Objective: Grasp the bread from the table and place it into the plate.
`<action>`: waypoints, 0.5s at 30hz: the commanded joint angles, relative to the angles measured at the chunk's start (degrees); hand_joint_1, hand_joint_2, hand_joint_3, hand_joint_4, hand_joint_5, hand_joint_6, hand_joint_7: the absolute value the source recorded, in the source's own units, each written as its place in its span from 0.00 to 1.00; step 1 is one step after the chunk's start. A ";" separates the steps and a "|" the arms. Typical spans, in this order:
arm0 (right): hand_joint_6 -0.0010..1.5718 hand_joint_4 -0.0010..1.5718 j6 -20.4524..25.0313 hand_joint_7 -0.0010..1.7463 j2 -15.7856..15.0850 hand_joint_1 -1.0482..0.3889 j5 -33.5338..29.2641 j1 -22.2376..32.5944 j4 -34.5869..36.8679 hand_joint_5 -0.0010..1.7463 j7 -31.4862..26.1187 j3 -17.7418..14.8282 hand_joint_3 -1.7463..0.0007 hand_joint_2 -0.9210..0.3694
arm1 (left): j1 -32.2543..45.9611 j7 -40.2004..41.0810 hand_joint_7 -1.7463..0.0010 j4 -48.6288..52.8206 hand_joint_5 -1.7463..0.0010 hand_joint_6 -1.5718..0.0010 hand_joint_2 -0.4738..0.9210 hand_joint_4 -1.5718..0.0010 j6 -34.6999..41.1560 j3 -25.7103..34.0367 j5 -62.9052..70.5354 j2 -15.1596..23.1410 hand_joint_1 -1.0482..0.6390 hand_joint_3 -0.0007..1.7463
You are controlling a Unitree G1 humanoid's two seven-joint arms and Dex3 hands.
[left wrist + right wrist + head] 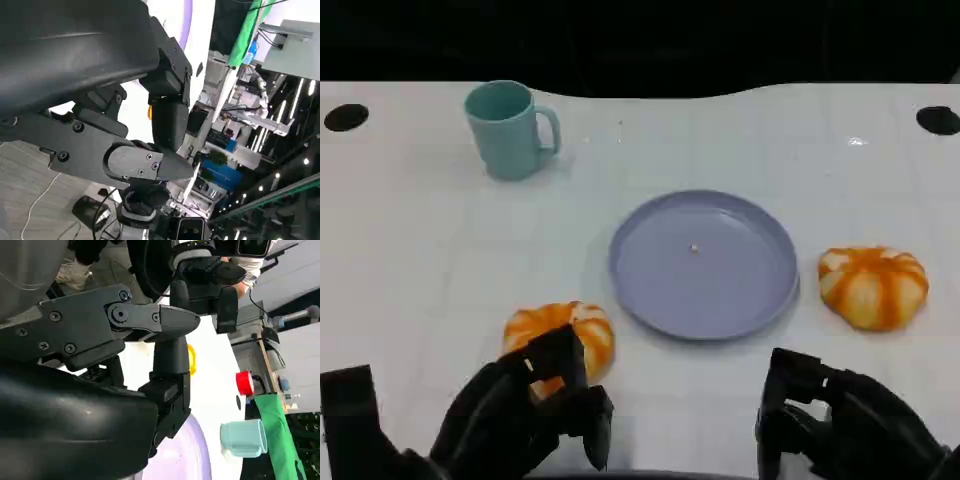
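Two breads [563,335] on the table [410,250], each round, orange with white stripes, shaped like a small pumpkin. One near the front edge, left of the plate [704,264], partly hidden behind the left hand [525,412]. The other bread [873,287] just right of the plate, apart from it. One plate, lilac, round, empty, in the middle of the table. One cup [508,129], teal, upright, with handle to the right, far behind the left bread. Two black holes at the far corners of the table.

Left hand just in front of the near bread, fingers curled, tips close to it or touching; holding nothing. Right hand [840,420] at the front edge, below the plate, fingers curled in, holding nothing.
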 commanded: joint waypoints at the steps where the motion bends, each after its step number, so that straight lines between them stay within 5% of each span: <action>1: 0.29 0.38 0.46 0.95 -0.60 0.37 -0.04 -0.16 -0.04 1.00 -0.28 -0.39 0.77 0.00 | -0.45 -0.46 0.00 0.23 0.00 0.60 1.00 0.45 -0.52 0.60 0.27 0.48 0.23 0.12; 15: 0.28 0.37 0.84 0.95 -0.70 0.38 -0.01 -0.41 -0.02 1.00 -0.17 -0.54 0.77 0.00 | -0.96 -0.52 0.00 0.94 0.00 0.61 1.00 0.46 -1.05 0.71 0.45 0.44 0.23 0.12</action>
